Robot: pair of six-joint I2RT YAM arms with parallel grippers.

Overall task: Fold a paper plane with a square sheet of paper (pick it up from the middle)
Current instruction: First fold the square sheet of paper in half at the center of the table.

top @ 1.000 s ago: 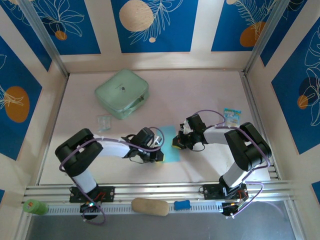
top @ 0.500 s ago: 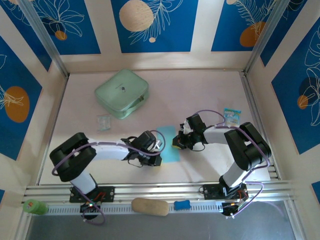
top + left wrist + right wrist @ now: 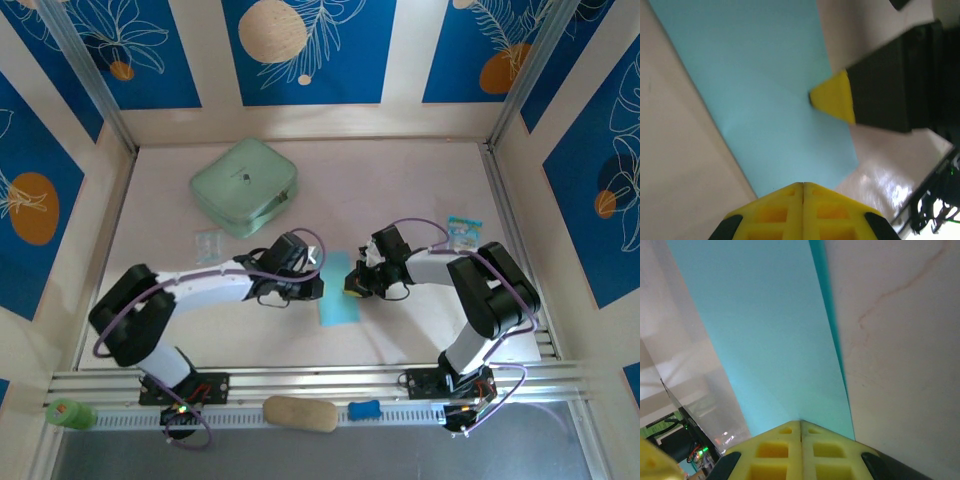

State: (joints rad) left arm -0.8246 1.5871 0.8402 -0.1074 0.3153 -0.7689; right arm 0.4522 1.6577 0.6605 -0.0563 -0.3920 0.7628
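the sheet of paper (image 3: 338, 303) lies flat on the tabletop (image 3: 400, 190), long axis running away from the bases. the left end effector (image 3: 317, 288) is at its left edge and the right end effector (image 3: 352, 290) touches its right edge, both pressed together, pinching nothing.

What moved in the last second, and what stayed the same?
The left pincer, shut, slid away from the table's near edge along the left side of the blue paper, with its arm stretching out. The right pincer, green case and small packet stayed put.
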